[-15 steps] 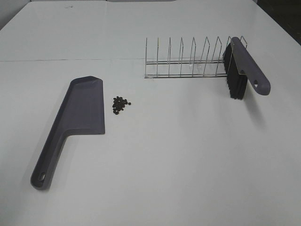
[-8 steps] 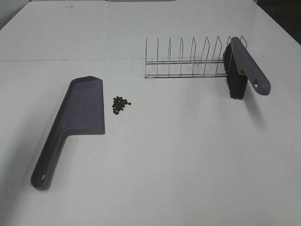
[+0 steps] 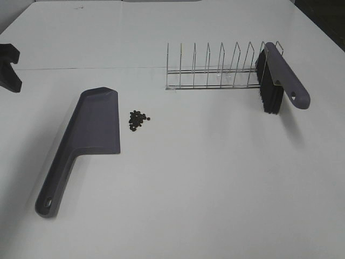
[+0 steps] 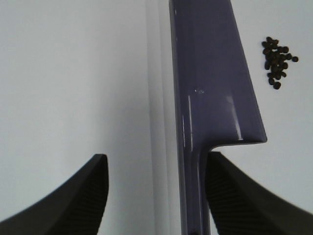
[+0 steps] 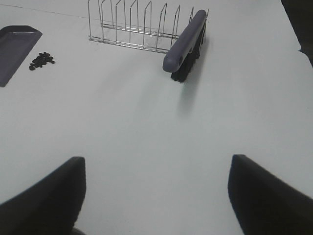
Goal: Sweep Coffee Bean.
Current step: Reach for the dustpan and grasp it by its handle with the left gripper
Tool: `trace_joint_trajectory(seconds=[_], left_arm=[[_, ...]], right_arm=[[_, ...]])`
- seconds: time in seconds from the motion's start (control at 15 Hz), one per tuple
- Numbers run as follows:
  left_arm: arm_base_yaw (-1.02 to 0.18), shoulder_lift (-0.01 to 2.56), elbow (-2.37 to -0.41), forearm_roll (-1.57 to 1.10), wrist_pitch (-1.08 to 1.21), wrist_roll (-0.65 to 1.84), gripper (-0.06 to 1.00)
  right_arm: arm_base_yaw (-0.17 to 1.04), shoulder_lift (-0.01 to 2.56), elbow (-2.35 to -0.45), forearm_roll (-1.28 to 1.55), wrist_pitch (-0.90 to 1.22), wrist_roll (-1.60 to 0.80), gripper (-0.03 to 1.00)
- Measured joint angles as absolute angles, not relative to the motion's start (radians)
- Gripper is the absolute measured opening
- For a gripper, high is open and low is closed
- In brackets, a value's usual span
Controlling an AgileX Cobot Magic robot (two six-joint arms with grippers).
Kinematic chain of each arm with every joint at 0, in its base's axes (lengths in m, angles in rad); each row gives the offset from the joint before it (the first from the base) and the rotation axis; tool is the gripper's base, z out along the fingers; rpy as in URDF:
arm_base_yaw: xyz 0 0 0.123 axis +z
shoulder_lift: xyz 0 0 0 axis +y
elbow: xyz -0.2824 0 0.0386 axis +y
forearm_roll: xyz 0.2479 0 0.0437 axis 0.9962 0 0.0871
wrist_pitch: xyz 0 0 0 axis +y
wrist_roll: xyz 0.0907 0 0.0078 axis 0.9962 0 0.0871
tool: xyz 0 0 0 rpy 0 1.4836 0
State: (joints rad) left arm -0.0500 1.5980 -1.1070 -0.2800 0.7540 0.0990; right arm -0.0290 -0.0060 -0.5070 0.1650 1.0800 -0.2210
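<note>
The coffee bean cluster [image 3: 138, 120] lies on the white table just right of the grey dustpan's blade [image 3: 97, 121]; the dustpan's handle runs toward the front left. In the left wrist view my left gripper [image 4: 156, 196] is open, and the dustpan's handle [image 4: 193, 196] passes close to one finger [image 4: 239, 196], with the coffee bean cluster [image 4: 278, 61] beyond it. A dark part of my left arm [image 3: 8, 67] shows at the left edge. My right gripper [image 5: 159, 196] is open and empty over bare table, far from the brush [image 5: 188, 41]. The brush [image 3: 277, 81] leans on the wire rack's right end.
A wire rack [image 3: 215, 70] with several upright dividers stands at the back, right of centre. A seam line crosses the table behind the dustpan. The right wrist view also shows the rack [image 5: 132, 29], the beans [image 5: 41, 60] and the dustpan's blade [image 5: 14, 51].
A dark part of my left arm has come into the exterior view at the left edge. Dustpan, beans, brush and rack have not moved.
</note>
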Motion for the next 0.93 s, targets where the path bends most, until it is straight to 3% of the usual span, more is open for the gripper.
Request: trace_joint_trajectory(seconds=[0.27, 0.6, 0.93], left_arm=[[-0.071, 1.711, -1.119, -0.267, 0.798, 0.044, 0.54], [-0.241, 1.824, -1.119, -0.152, 0.843, -0.119, 0.57], [-0.307, 1.919, -1.119, -0.131, 0.851, -0.178, 0.6]], right_arm=[[-0.029, -0.006, -0.507, 0.165, 1.08, -0.221, 0.67], [-0.029, -0.006, -0.507, 0.165, 1.08, -0.221, 0.67], [-0.029, -0.006, -0.507, 0.165, 1.08, -0.221, 0.67]])
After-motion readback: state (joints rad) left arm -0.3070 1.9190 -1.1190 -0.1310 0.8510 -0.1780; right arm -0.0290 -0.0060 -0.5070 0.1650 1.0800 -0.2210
